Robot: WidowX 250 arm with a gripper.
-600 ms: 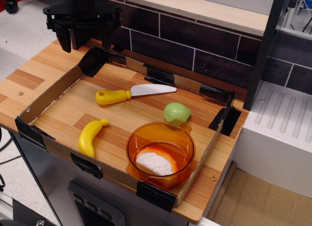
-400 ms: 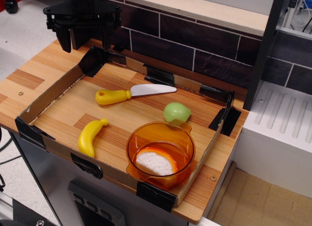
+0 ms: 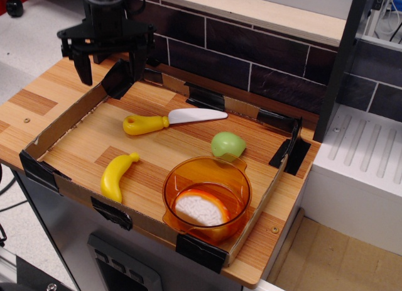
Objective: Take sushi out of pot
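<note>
The sushi [image 3: 202,208], a bumpy white rice lump with an orange strip along its top, lies inside the translucent orange pot [image 3: 235,178] at the front right of the cardboard-walled tray. My gripper [image 3: 110,61] hangs open above the tray's far left corner, well away from the pot, with nothing between its black fingers.
A cardboard tray wall [image 3: 69,118] with black taped corners rings the wooden work area. Inside lie a yellow-handled toy knife [image 3: 169,120], a yellow banana [image 3: 118,176] and a green round fruit [image 3: 227,144] just behind the pot. A dark brick backsplash [image 3: 251,58] stands behind.
My gripper has dropped a little and shifted slightly; its fingers now reach lower by the tray's far left corner. The toys have not moved.
</note>
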